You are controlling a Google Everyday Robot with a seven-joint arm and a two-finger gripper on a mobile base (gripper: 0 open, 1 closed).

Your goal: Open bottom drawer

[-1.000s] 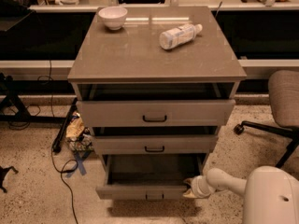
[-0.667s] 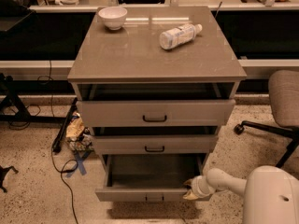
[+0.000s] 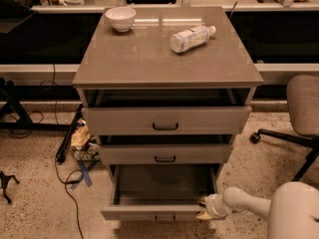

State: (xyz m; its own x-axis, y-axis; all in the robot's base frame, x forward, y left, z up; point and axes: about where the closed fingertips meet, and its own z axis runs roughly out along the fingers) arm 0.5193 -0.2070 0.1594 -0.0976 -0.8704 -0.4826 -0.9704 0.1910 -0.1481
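Note:
The bottom drawer (image 3: 149, 212) of the grey-brown cabinet stands pulled out far, its plain grey inside showing and its small black handle (image 3: 164, 217) at the front edge. The middle drawer (image 3: 164, 154) and the top drawer (image 3: 167, 119) stand a little way out. My gripper (image 3: 204, 208) is at the right end of the bottom drawer's front, on the end of my white arm (image 3: 249, 203), touching or very near the drawer's top edge.
A white bowl (image 3: 120, 18) and a plastic bottle (image 3: 192, 37) lying on its side rest on the cabinet top. An office chair (image 3: 299, 118) stands to the right. Cables, a stand leg and clutter (image 3: 82, 143) lie on the floor to the left.
The bottom drawer has come out a little further toward me, with my gripper staying at its right front corner.

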